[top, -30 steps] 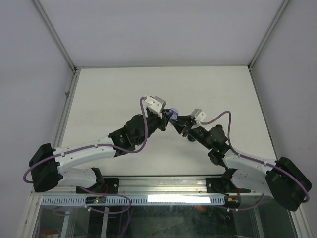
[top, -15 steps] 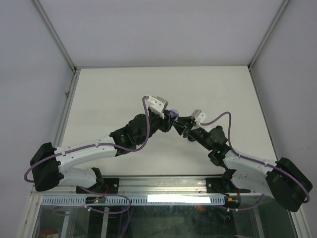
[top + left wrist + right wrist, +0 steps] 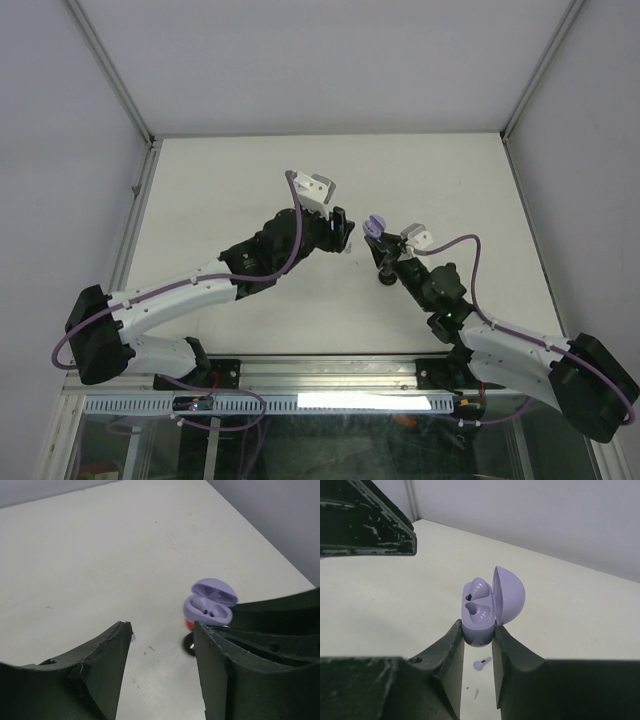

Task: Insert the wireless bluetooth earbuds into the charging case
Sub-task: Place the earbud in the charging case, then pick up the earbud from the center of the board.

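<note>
The left arm stretches across the bench (image 3: 220,190) toward the middle. The left fingers (image 3: 161,630) stand about half apart, holding nothing. The right arm angles in opposite. The right fingers (image 3: 478,630) pinch the base of the pale purple charging case (image 3: 487,605), raised off the bench with its lid open. One pale purple earbud (image 3: 481,664) lies on the bench beneath. I cannot tell whether the case's wells are filled.
</note>
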`<action>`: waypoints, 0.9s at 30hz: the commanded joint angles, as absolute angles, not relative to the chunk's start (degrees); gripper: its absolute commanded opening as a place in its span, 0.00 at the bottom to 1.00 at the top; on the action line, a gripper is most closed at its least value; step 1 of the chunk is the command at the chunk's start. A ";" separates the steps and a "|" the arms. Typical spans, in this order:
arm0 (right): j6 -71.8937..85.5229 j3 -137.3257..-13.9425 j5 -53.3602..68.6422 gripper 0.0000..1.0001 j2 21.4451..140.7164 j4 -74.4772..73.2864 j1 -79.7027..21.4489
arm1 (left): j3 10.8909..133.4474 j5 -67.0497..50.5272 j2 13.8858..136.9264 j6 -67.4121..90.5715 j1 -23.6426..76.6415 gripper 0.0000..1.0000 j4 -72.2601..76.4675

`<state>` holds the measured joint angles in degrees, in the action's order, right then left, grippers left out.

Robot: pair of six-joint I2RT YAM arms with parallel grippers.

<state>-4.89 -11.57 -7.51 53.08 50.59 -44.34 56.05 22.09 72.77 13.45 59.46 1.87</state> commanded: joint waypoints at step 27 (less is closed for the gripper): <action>-6.25 -5.64 -28.10 0.00 47.21 57.00 -43.24 | 82.47 5.64 114.36 17.77 46.42 0.53 -13.80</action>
